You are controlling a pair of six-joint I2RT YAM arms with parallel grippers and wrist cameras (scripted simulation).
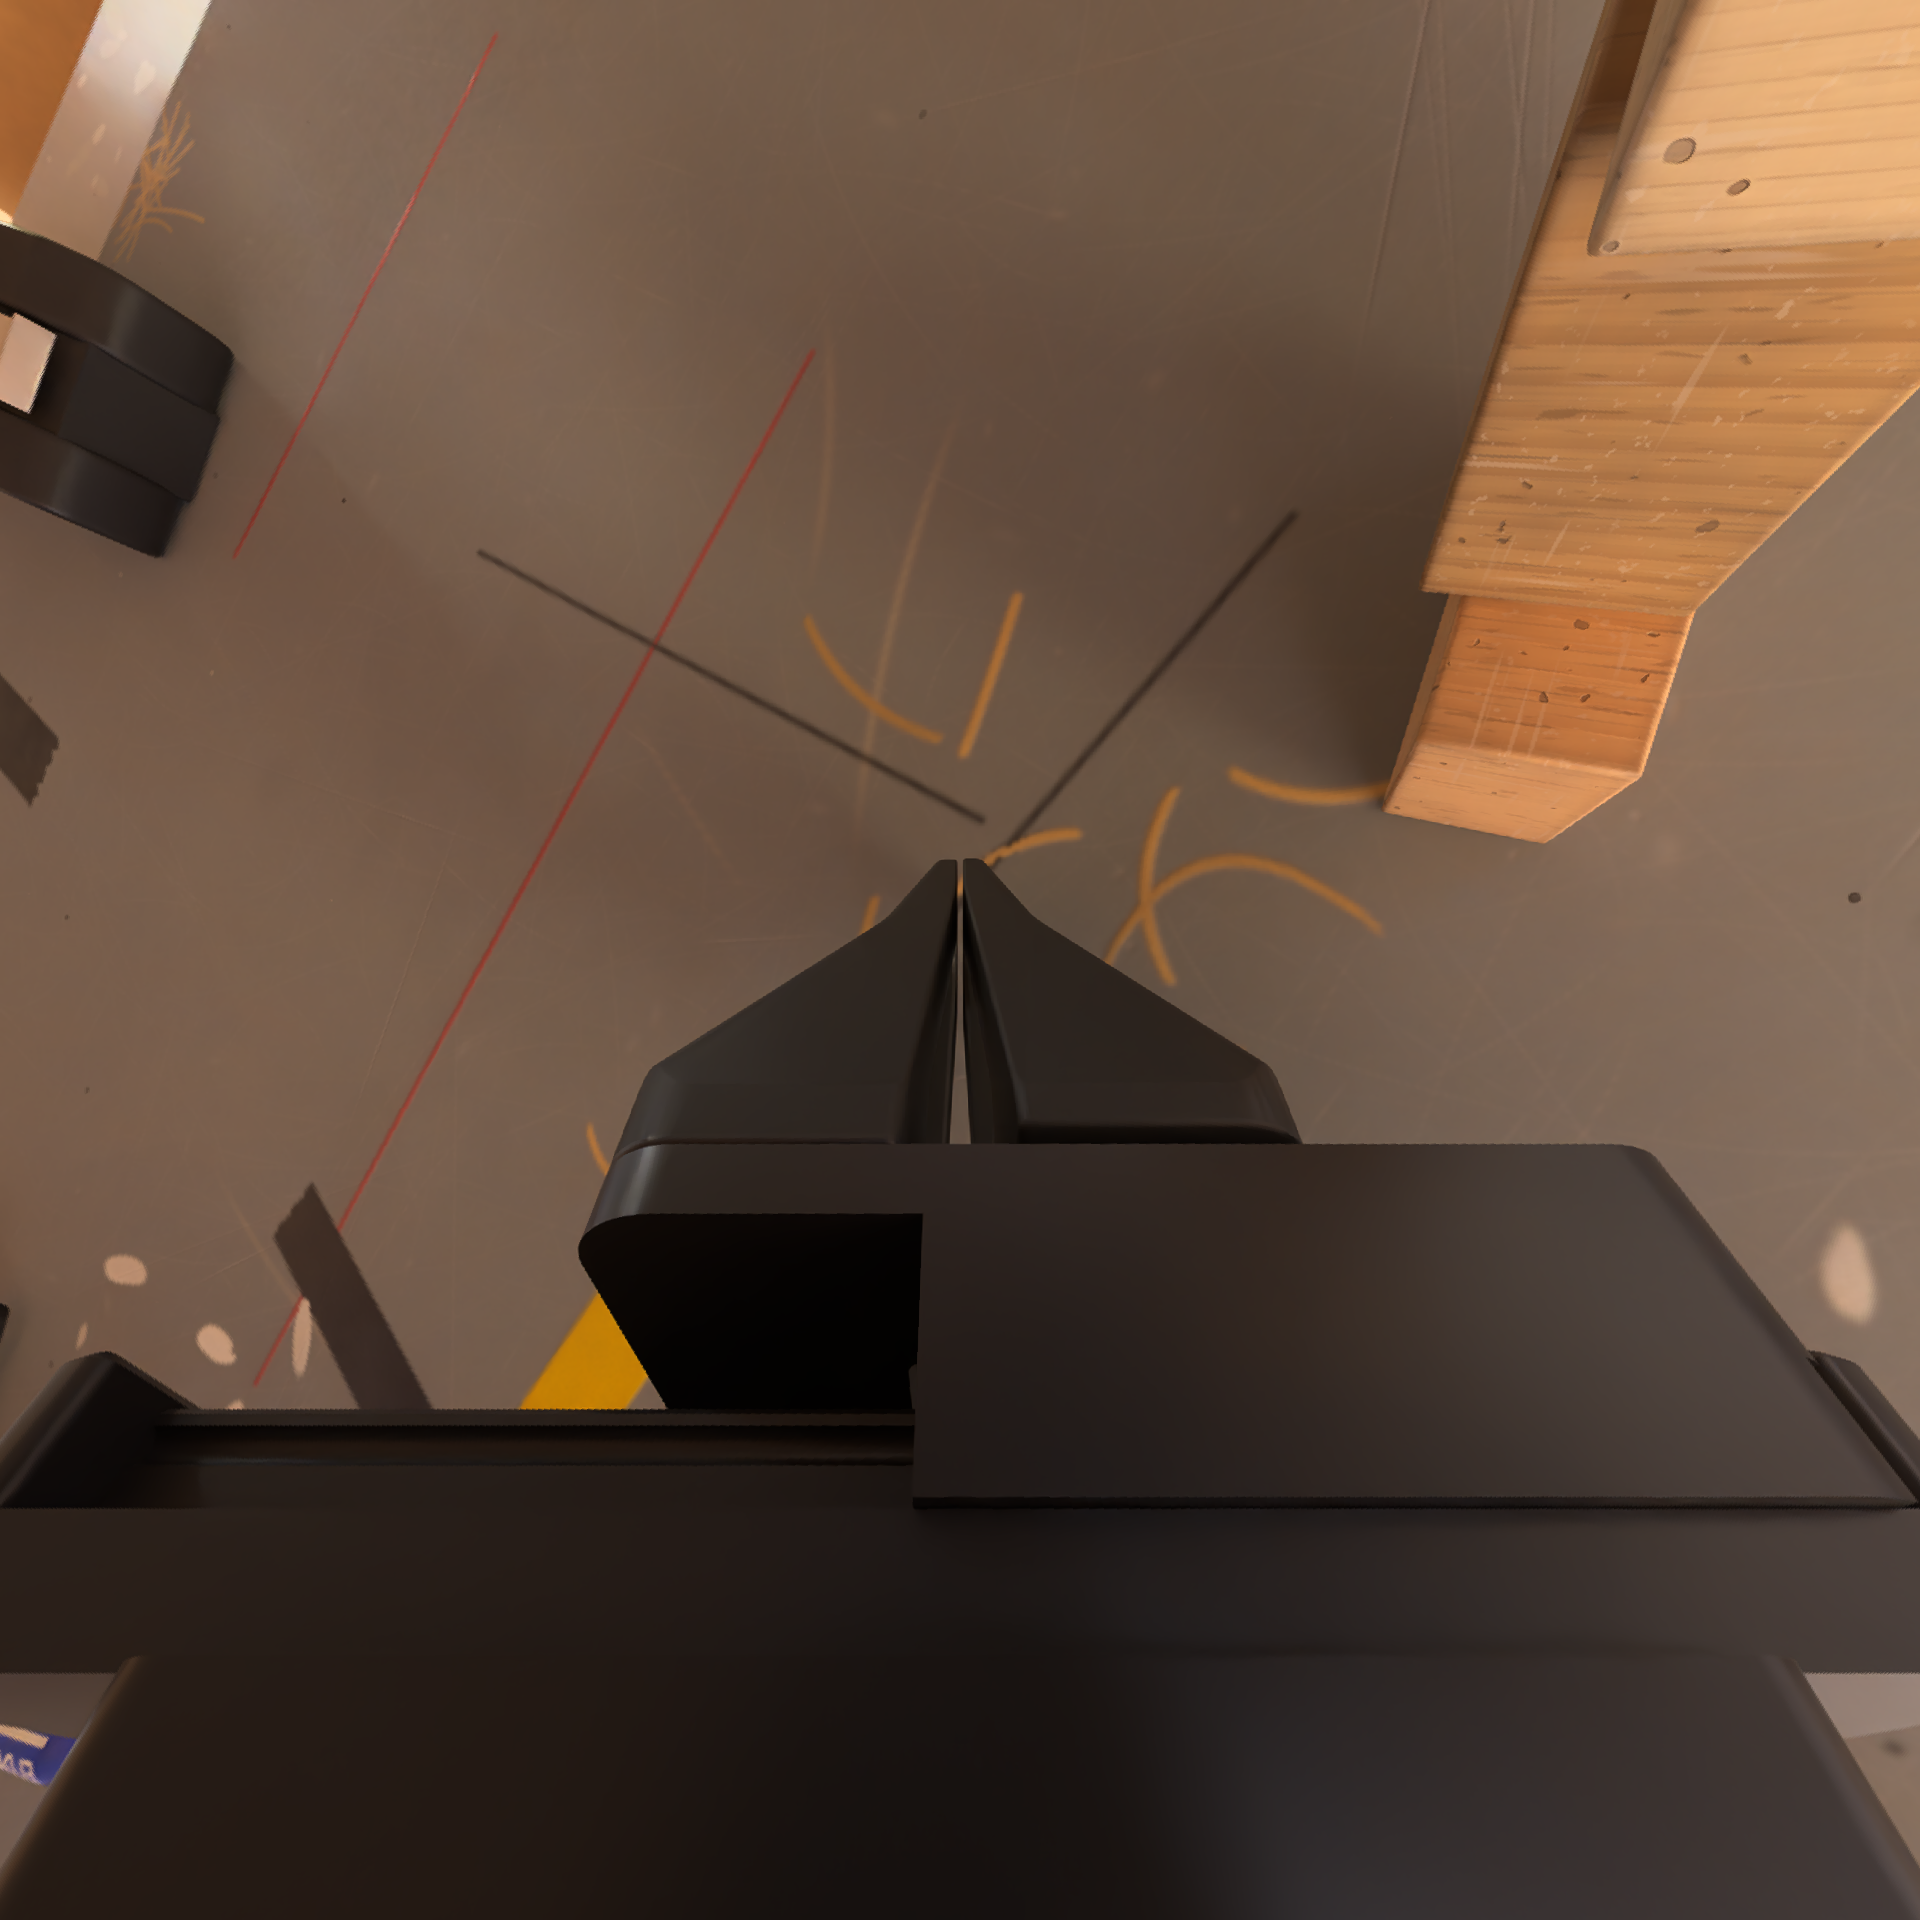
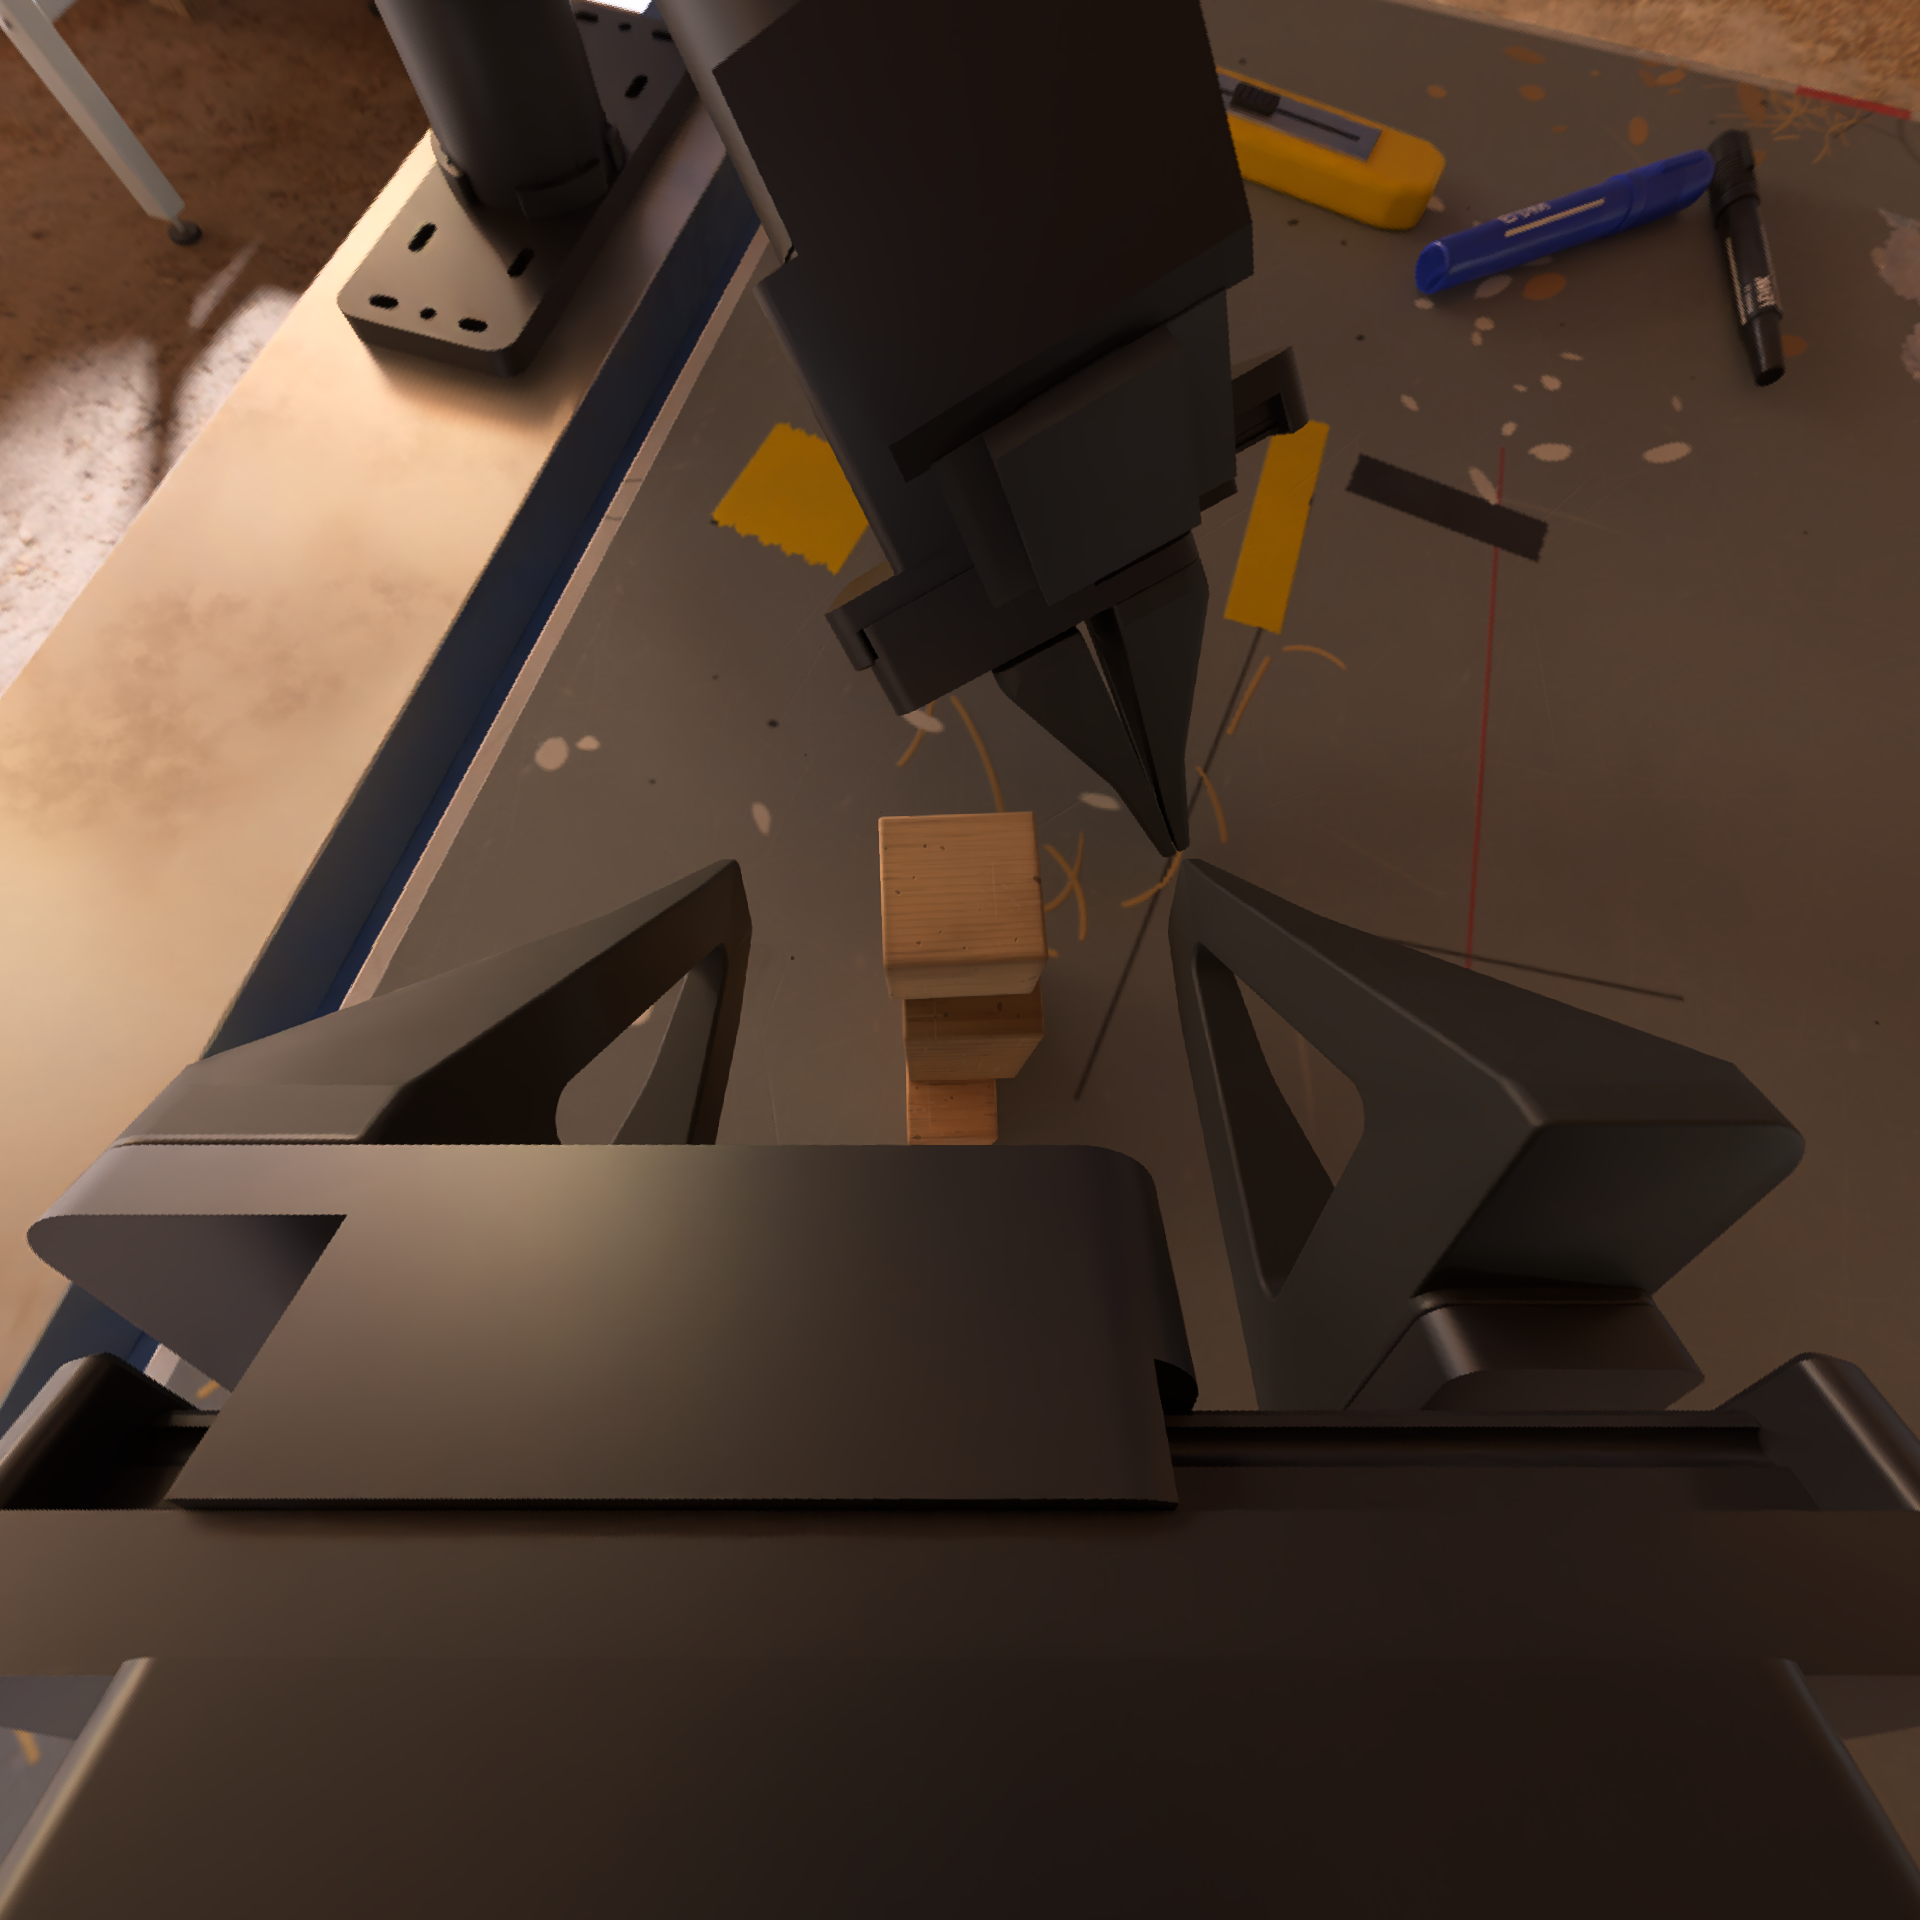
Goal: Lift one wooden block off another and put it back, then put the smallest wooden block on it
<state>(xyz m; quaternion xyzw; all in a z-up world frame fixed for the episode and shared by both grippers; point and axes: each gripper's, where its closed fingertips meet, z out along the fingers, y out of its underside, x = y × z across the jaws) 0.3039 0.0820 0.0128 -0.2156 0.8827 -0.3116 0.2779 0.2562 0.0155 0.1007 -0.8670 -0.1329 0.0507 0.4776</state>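
Note:
Three wooden blocks stand stacked on the grey mat. In the right wrist view the top block (image 2: 961,899) shows between the fingers of my open right gripper (image 2: 961,871), with the middle block (image 2: 971,1034) and the bottom block (image 2: 951,1112) under it. I cannot tell whether the fingers touch it. My left gripper (image 1: 958,862) is shut and empty, pointing down at the mat left of the stack; it also shows in the right wrist view (image 2: 1169,842). The left wrist view has the stack at the upper right: bottom block (image 1: 1538,717), middle block (image 1: 1662,416).
A yellow utility knife (image 2: 1340,156), a blue marker (image 2: 1558,223) and a black marker (image 2: 1751,260) lie at the far side. Yellow tape pieces (image 2: 795,499) and black tape (image 2: 1444,504) are stuck to the mat. The left arm's base (image 2: 499,208) stands by the table's edge.

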